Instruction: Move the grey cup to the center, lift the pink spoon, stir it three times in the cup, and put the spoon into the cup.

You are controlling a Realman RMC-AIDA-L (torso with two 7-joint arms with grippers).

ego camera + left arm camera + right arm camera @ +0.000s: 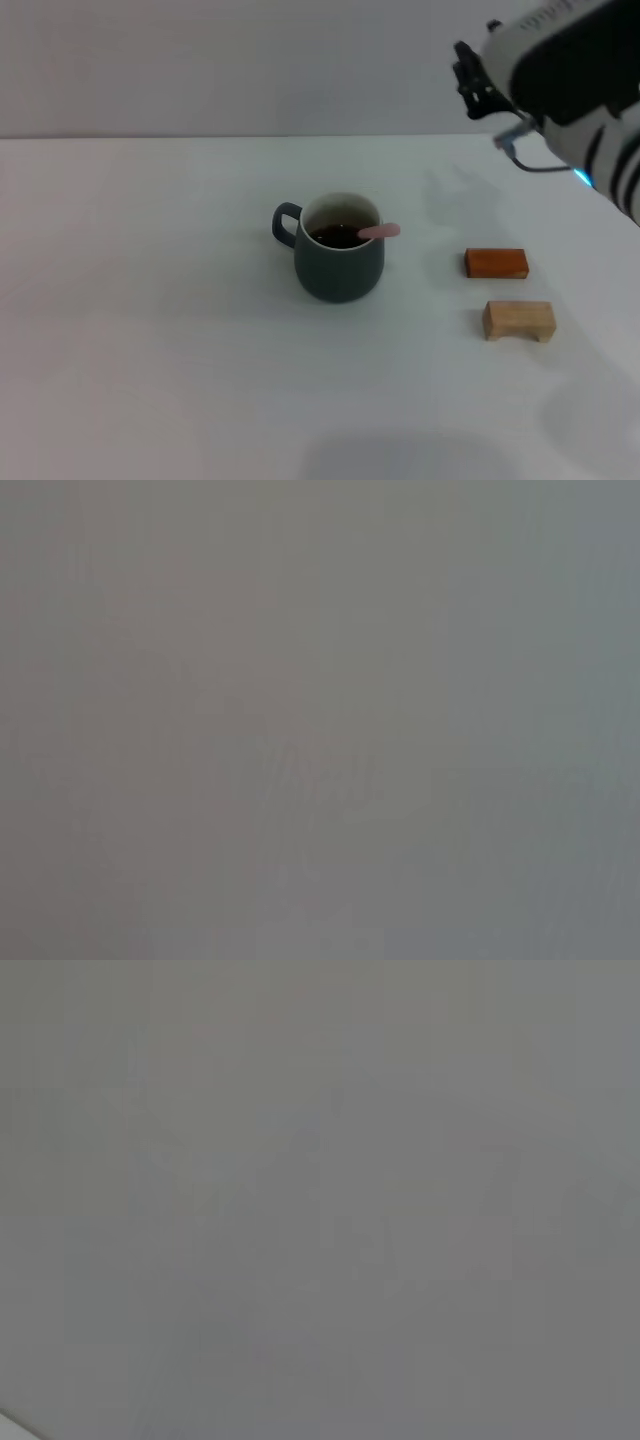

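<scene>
The grey cup (339,252) stands upright near the middle of the white table (150,330), handle to the left, dark liquid inside. The pink spoon (379,231) rests in the cup, its pink handle end poking over the right rim; its bowl is hidden in the liquid. My right gripper (472,82) hangs high at the upper right, well above and to the right of the cup, holding nothing that I can see. The left gripper is out of view. Both wrist views show only blank grey.
An orange-brown block (496,263) lies to the right of the cup, with a pale wooden block (519,320) just in front of it. A plain wall runs behind the table's far edge.
</scene>
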